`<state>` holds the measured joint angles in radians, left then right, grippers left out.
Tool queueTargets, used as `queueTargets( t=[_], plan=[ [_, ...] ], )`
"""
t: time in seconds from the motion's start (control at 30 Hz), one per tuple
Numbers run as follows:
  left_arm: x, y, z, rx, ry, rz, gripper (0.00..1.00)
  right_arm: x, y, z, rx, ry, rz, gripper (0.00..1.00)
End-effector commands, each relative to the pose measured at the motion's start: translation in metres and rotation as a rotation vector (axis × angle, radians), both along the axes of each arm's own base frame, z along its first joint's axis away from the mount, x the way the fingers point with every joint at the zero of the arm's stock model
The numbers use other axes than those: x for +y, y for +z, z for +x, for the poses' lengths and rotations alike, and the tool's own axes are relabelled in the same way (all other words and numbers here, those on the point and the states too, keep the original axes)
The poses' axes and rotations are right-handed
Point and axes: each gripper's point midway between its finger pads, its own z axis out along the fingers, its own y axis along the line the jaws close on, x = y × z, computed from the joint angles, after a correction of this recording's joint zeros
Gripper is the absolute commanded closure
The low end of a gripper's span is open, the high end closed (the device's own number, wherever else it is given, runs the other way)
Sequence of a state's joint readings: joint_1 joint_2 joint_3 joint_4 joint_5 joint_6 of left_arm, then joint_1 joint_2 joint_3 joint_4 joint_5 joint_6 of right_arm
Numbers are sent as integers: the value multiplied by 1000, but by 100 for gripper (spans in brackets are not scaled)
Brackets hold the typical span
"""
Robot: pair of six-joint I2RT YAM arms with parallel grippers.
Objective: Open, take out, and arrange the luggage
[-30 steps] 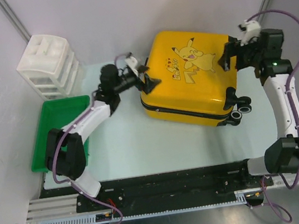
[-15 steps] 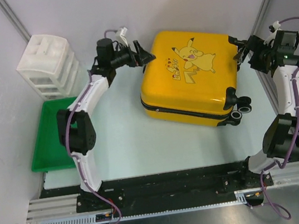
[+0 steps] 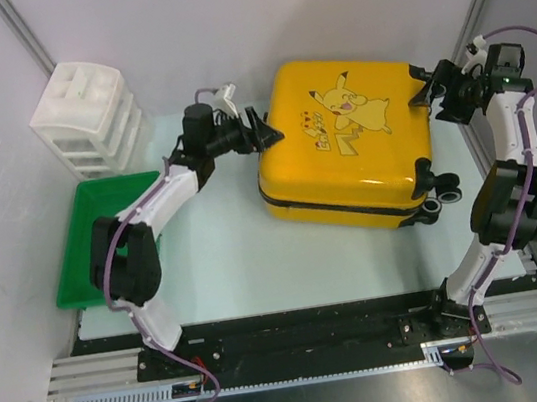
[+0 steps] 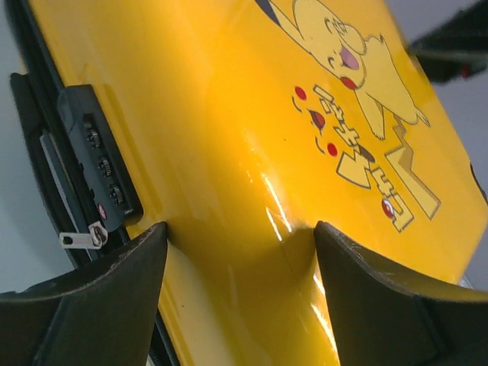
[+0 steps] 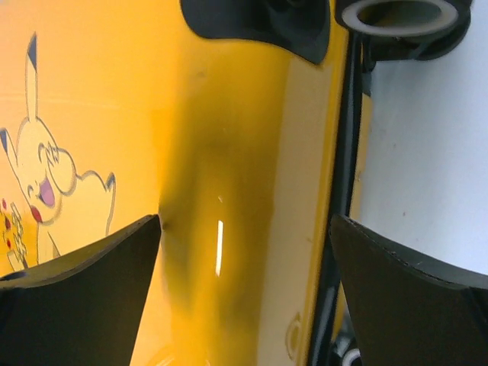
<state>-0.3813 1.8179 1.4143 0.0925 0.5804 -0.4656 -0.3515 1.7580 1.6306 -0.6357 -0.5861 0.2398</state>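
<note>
Opening step: left end effector (image 3: 266,127) and right end effector (image 3: 420,87), both spread wide and empty, flank the closed luggage (image 3: 345,139); next, grasp the zipper pull (image 4: 78,239).

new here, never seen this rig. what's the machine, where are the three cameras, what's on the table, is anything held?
The machine is two small robot arms bolted at the table's near edge, each ending in a two-finger gripper. The wide picture looks down from above and behind them. The other two come from wrist cameras, so the dark wedges at the bottom are that gripper's own fingers.

On the table lies a closed yellow suitcase. A green tray and a white drawer unit sit to its left.

The left gripper is at the suitcase's left end, by its combination lock. The right gripper is at the right end, above the wheels. Both are open astride the shell; nothing looks gripped.
</note>
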Motion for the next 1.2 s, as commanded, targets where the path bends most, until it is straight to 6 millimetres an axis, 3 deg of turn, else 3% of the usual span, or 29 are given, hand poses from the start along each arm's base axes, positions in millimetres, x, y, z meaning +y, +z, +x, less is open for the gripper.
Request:
queueTargets(
  t=[0.0,0.17,0.3,0.33,0.4,0.43,0.47,0.5,0.6,0.67,0.83,1.0,1.03,1.07,1.17],
  plan=[
    [-74,-44,-183,313,-499,6,24,5,12,6,-29,127,-11,3],
    [-90,-50,-230,358,-578,16,28,21,17,17,-66,271,62,5],
    [-94,-32,-248,282,-608,5,25,40,10,23,-61,365,86,7],
    [-86,-13,-243,227,-588,-15,23,49,8,25,-72,401,66,7],
    [-66,-7,-230,184,-522,-18,21,63,2,26,-67,436,70,8],
    [-43,11,-209,125,-431,-38,20,76,0,26,-65,467,68,9],
    [-27,3,-202,134,-376,-30,19,83,0,28,-70,485,62,9],
    [-3,4,-182,115,-286,-32,19,88,-5,30,-66,494,57,10],
    [44,-11,-169,23,-129,34,23,108,-2,40,-88,531,27,12],
    [58,-24,-176,-62,-110,101,25,113,5,45,-111,546,-5,13],
    [68,-51,-179,-231,-141,213,30,98,41,52,-179,542,-166,14],
    [45,-49,-186,-428,-191,236,37,76,59,39,-184,489,-338,10],
    [41,-53,-186,-440,-182,247,43,73,55,36,-172,485,-362,10],
    [38,-52,-185,-454,-169,251,47,70,71,29,-200,462,-399,10],
    [25,-55,-180,-471,-133,264,57,52,80,16,-196,373,-504,7]
  ],
)
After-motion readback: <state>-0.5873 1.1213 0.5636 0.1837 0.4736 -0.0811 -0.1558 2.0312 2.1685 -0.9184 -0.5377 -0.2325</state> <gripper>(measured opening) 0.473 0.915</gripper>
